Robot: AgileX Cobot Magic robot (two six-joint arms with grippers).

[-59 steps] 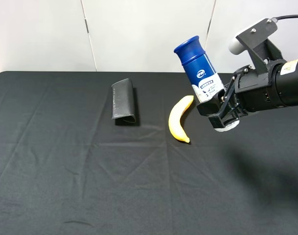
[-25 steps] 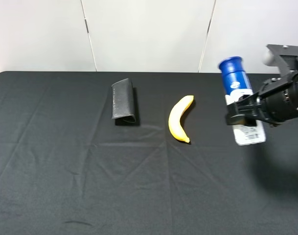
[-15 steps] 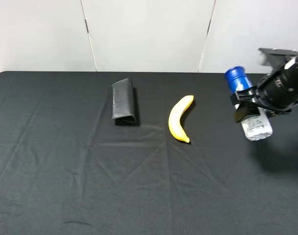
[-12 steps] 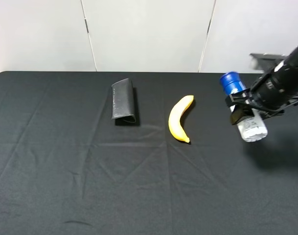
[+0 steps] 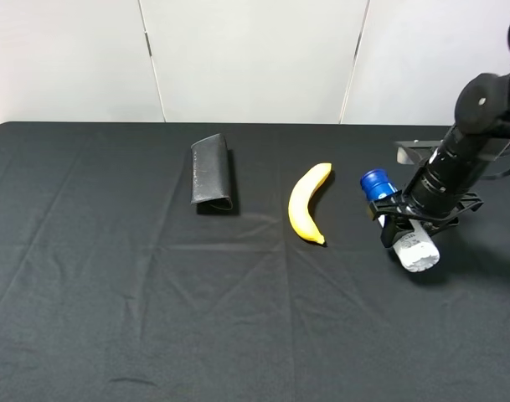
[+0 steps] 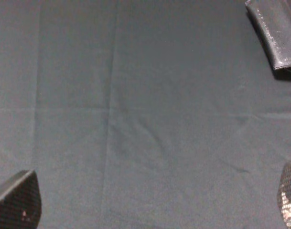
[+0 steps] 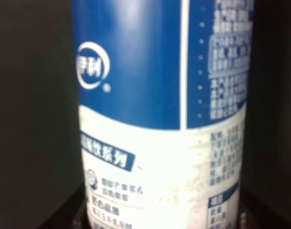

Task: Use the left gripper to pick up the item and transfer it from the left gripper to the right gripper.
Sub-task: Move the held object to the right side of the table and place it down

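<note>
Blue-capped, slim white cylindrical bottle (image 5: 417, 250) clamped around its middle by the black 2-finger right gripper (image 5: 403, 222), jaws closed tight on the label. Held slantwise, cap pointing toward the yellow banana (image 5: 307, 203), low at the right of the black cloth-covered tabletop (image 5: 112, 318); contact with the cloth impossible to tell. Near the banana, but apart from it. Further left, well apart, a black folded case (image 5: 212, 172). Black left gripper (image 6: 152, 202) spread wide, holding nothing, above bare cloth beside that case.
</note>
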